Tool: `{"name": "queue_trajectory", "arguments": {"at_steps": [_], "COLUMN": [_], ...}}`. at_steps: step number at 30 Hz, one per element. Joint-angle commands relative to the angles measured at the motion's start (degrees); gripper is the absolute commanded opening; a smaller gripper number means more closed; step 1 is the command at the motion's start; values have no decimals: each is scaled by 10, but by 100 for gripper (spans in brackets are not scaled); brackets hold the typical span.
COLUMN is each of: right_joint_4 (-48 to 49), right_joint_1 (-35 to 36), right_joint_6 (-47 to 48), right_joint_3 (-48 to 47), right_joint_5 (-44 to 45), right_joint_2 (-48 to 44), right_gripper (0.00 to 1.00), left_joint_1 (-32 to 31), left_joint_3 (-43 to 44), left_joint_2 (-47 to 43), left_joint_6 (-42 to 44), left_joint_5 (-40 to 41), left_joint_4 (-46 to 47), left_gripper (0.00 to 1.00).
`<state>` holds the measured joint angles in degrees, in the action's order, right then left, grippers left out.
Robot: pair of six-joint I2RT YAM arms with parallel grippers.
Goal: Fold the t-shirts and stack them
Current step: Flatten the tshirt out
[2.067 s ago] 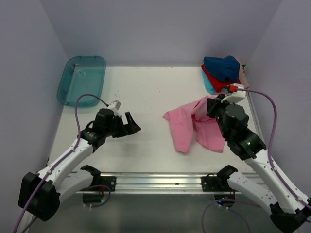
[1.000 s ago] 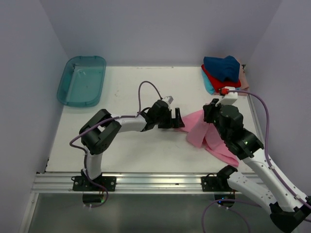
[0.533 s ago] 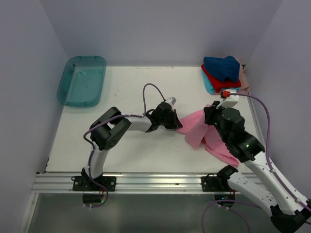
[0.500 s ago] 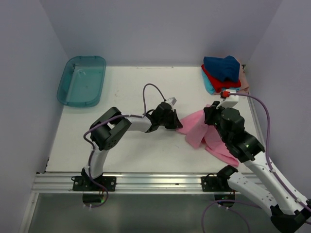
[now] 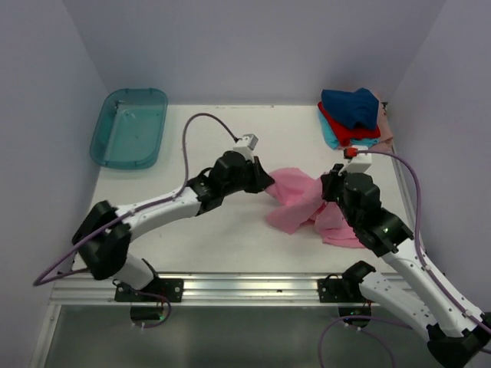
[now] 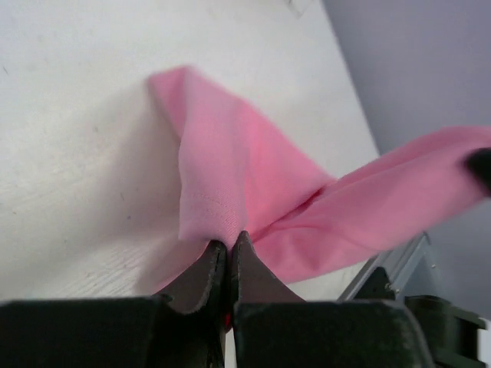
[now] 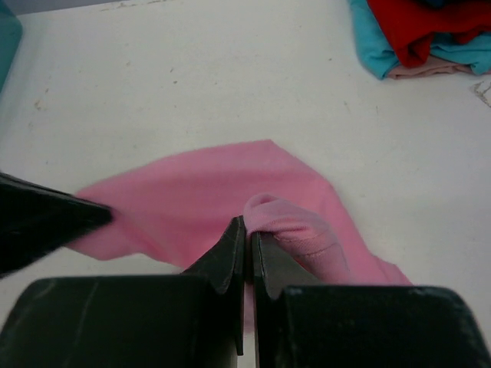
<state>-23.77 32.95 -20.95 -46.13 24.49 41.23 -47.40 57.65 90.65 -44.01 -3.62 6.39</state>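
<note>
Both grippers are clamped tight on the pink shirt (image 5: 295, 203), which hangs crumpled over the table (image 5: 230, 138) right of centre, between the two arms. The left gripper (image 6: 223, 249) has a thin edge of it and the right gripper (image 7: 246, 230) has a rolled lump, maybe a hem. My guess is they want to pull it apart and spread it flat before folding. The cloth looks soft, matte and limp, hanging in loose folds. The other shirts (image 5: 350, 115), navy, red and teal, are heaped in the back right corner, well apart.
</note>
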Motion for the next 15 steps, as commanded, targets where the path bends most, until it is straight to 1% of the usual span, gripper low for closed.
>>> {"name": "queue_trajectory", "arguments": {"at_steps": [1,2,3,4,5,6,7,9,10,12,13,15], "right_joint_4": [0,0,1,2,3,7,8,12,13,13,13,8], "right_joint_1": [-1,-1,-1,0,0,-1,0,-1,0,-1,0,-1], "right_joint_6": [-8,-8,-8,-8,-8,-8,-8,-8,-8,-5,-3,2], "right_joint_3": [6,7,8,8,7,7,7,4,3,-4,-6,-12], "right_joint_5": [6,6,7,7,10,11,11,18,20,33,35,66], "right_joint_2": [2,2,3,3,4,4,5,9,10,18,19,24], "right_gripper": [0,0,0,0,0,0,0,0,0,0,0,0], "left_joint_1": [-2,-2,-2,-1,-1,-1,0,1,0,2,2,3], "left_joint_3": [-5,-1,4,11,22,27,33,54,62,83,89,111], "left_joint_2": [-134,-154,-192,-210,-226,-256,-269,-306,-317,-344,-351,-367], "left_joint_6": [44,53,58,64,70,75,80,90,96,109,120,132], "left_joint_5": [112,127,147,180,192,208,241,276,313,342,373,403], "left_joint_4": [-66,-114,-135,-153,-180,-193,-207,-244,-257,-280,-287,-309], "left_gripper": [0,0,0,0,0,0,0,0,0,0,0,0]}}
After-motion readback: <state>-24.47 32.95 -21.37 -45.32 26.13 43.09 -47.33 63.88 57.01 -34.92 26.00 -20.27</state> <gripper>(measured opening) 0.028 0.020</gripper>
